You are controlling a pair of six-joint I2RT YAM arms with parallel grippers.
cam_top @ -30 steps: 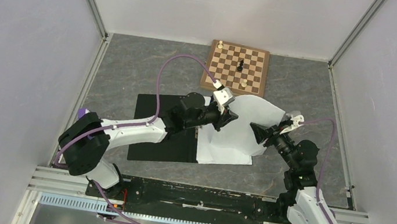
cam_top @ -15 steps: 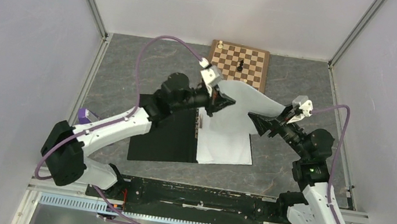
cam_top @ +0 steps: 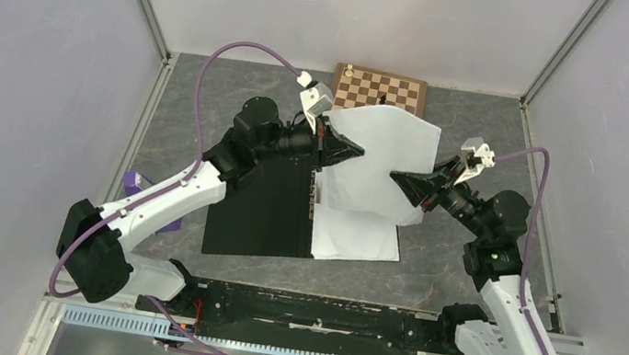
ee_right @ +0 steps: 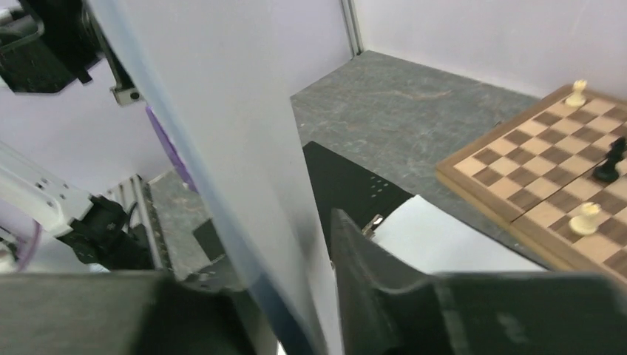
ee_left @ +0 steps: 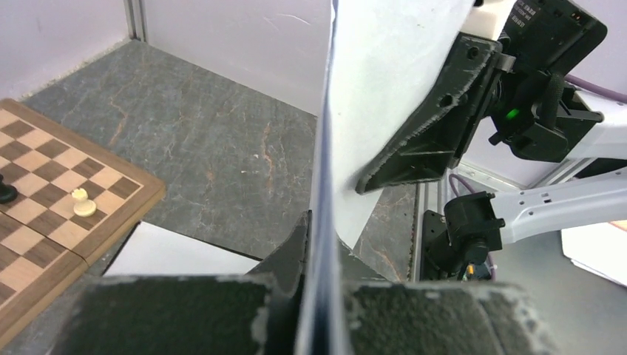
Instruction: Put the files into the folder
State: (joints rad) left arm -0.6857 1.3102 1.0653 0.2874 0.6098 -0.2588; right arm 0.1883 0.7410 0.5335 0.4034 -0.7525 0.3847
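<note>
I hold one thin white paper sheet (cam_top: 380, 150) up off the desk in my left gripper. My left gripper (cam_top: 354, 149) is clamped on its left edge, and in the left wrist view the sheet runs edge-on straight down between my fingers. My right gripper (cam_top: 399, 181) is closing on the sheet's lower right part, with the paper passing between its two black fingers (ee_right: 384, 288). The sheet hangs curved above the middle of the desk.

Below it lies the flat folder (cam_top: 254, 216), open with its black inside up, toward the near edge and left of centre. Just right of its metal spine clip (cam_top: 315, 198) rests a pile of white paper sheets (cam_top: 360, 240).

At the middle of the far edge sits a wooden chessboard (cam_top: 384, 88). The raised sheet covers its near part from above. On it stand two white rooks (ee_left: 83, 203) and a black chess piece (ee_right: 610, 163). A purple wedge-shaped metronome (cam_top: 134, 182) stands near the left edge, partly hidden by my left arm.
</note>
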